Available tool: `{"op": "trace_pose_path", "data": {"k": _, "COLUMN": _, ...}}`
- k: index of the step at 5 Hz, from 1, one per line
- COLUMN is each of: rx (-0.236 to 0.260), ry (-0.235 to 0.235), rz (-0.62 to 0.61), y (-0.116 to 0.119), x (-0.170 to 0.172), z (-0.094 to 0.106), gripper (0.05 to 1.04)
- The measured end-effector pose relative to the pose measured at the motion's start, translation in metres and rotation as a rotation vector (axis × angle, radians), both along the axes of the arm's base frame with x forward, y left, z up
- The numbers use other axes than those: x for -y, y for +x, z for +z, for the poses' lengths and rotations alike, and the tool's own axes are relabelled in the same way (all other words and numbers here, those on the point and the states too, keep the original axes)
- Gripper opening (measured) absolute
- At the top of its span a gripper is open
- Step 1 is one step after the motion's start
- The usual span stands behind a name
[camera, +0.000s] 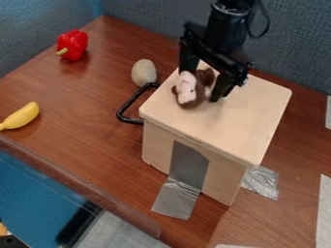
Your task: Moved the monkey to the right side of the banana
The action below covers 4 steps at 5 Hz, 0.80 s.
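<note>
The arm comes in at the top edge of the view, and the gripper [202, 85] hangs down over the top of the wooden box [242, 121]; its two fingers are spread, standing well apart, with the monkey [188, 90] between them; whether either finger touches it, I cannot tell.

The monkey is at the box top, close to the left edge, about midway between the near left and far corners; its pale face is turned to the near side, its brown body behind; it is well apart from the banana [21, 116] and to its right in the view.

The banana lies on the bench [84, 126] by the near edge, towards the left, its stem end at the view's border; the red pepper [73, 44] lies near the left edge, towards the far left corner, its green stem pointing to the near left; the beige lump [143, 72] lies between pepper and box, just beside the black handle [134, 102], which sticks out at the box's left side.

The box stands on the bench, right of the middle, with a grey patch [188, 164] on its front; one silver tape [176, 198] runs from the foot of that patch towards the near edge; a second tape [262, 183] lies at the box's right side; a grey partition [297, 43] stands behind the far edge.
</note>
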State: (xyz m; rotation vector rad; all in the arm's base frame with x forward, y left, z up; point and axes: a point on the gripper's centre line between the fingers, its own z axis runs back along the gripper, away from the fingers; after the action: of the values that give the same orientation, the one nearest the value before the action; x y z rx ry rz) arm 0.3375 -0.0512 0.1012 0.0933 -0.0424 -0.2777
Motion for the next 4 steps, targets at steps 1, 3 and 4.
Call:
{"op": "trace_pose_path", "data": {"k": 1, "rx": 0.002, "ry": -0.005, "rz": -0.006, "y": -0.004, "x": 0.003, "z": -0.002, "gripper": 0.697}}
{"op": "trace_pose_path", "data": {"k": 3, "rx": 0.001, "ry": -0.019, "rz": 0.011, "y": -0.009, "x": -0.015, "z": 0.001, "gripper": 0.206}}
{"op": "trace_pose_path", "data": {"k": 4, "rx": 0.017, "ry": -0.017, "rz": 0.034, "y": -0.019, "x": -0.048, "z": 0.008, "gripper": 0.120}}
